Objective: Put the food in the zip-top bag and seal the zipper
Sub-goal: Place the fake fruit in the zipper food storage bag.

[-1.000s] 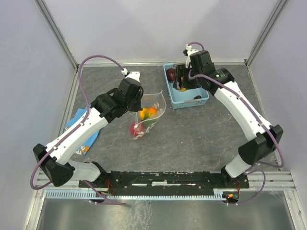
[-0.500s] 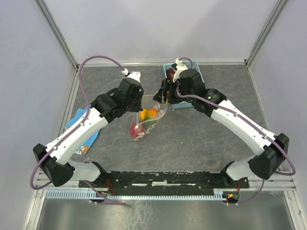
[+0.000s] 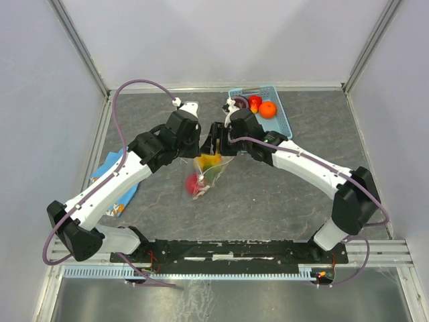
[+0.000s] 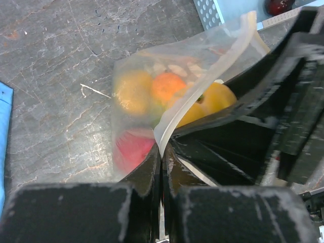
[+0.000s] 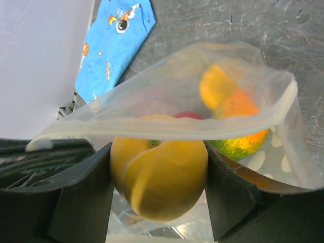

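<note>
The zip-top bag (image 3: 204, 171) hangs open in mid-table, with red, orange and yellow-green food inside (image 4: 152, 93). My left gripper (image 4: 163, 152) is shut on the bag's whitish zipper strip (image 4: 174, 119) and holds the mouth up. My right gripper (image 5: 158, 177) is shut on a yellow toy fruit (image 5: 159, 174) and holds it at the bag's mouth, just under the rim (image 5: 167, 124). From above, the right gripper (image 3: 216, 142) is right beside the left gripper (image 3: 194, 144). More food, a red (image 3: 255, 101) and an orange (image 3: 268, 109) piece, lies in the basket.
A light-blue plastic basket (image 3: 281, 124) stands at the back right of the grey table. A blue printed cloth (image 3: 110, 176) lies at the left, also in the right wrist view (image 5: 114, 38). Pale walls close in the back and sides.
My right arm swung left from the basket to the bag's mouth, carrying the yellow fruit. The left gripper kept hold of the bag; the bag shifted slightly.
</note>
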Controlling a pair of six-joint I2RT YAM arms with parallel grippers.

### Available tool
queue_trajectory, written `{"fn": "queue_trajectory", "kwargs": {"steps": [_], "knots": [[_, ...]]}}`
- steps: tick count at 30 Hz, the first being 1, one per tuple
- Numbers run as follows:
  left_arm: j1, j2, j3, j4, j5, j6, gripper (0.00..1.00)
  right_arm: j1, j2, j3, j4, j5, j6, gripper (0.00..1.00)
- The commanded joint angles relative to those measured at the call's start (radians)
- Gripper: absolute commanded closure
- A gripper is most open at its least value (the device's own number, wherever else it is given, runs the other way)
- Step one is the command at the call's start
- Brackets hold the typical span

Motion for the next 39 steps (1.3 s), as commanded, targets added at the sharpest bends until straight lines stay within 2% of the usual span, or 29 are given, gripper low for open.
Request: {"fn": "queue_trajectory", "kwargs": {"steps": [1, 11, 20, 26, 30, 35, 39], "knots": [[0.004, -0.001, -0.013, 0.056, 0.016, -0.030, 0.97, 0.016, 0.051, 0.008, 0.049, -0.018, 0.035, 0.39], [0.004, 0.004, -0.022, 0.057, 0.015, -0.032, 0.97, 0.028, 0.124, 0.040, 0.036, -0.050, 0.049, 0.23], [0.004, 0.001, -0.035, 0.060, 0.002, -0.033, 0.97, 0.027, 0.102, 0.072, 0.014, -0.088, 0.040, 0.17], [0.005, -0.012, -0.042, 0.059, -0.014, -0.028, 0.97, 0.025, 0.022, 0.144, -0.166, 0.005, -0.086, 0.19], [0.004, -0.020, -0.045, 0.055, -0.018, -0.026, 0.97, 0.024, -0.028, 0.184, -0.295, 0.132, -0.154, 0.23], [0.006, -0.029, -0.051, 0.054, -0.018, -0.026, 0.97, 0.024, -0.081, 0.174, -0.344, 0.267, -0.180, 0.28], [0.006, -0.033, -0.053, 0.053, -0.015, -0.027, 0.97, 0.024, -0.055, 0.178, -0.384, 0.367, -0.160, 0.36]]}}
